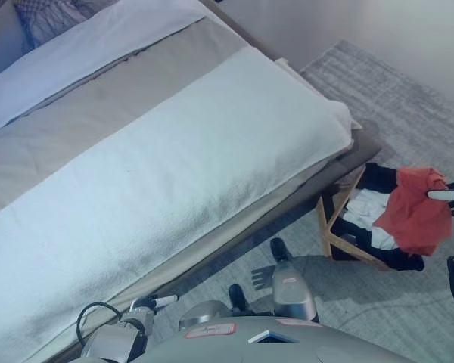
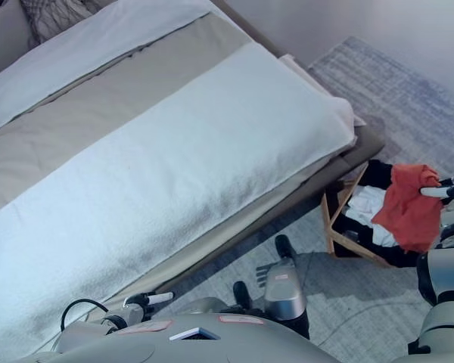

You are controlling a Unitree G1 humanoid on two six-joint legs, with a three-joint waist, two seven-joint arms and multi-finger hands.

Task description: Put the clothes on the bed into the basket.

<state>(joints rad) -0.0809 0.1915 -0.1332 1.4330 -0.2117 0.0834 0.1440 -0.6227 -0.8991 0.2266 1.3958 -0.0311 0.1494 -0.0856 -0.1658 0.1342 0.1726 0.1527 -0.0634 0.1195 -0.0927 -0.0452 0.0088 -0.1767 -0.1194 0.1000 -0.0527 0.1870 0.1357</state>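
Note:
A red garment (image 1: 416, 210) hangs from my right hand (image 1: 448, 195) over the basket (image 1: 334, 227) on the floor by the bed's foot corner. The hand's fingers are curled into the top of the cloth. The basket has a wooden frame and a dark liner, and holds white and black clothes (image 1: 367, 210). The bed (image 1: 174, 174) is covered by a white blanket, and only bedding shows on it. My left hand (image 1: 147, 306) is low at the bottom left beside the bed's edge, with fingers straight and empty.
A checked pillow (image 1: 45, 15) and a white sheet fold (image 1: 98, 53) lie at the head of the bed. A grey rug (image 1: 393, 98) covers the floor under the basket. The bed's dark frame (image 1: 287, 208) runs next to the basket.

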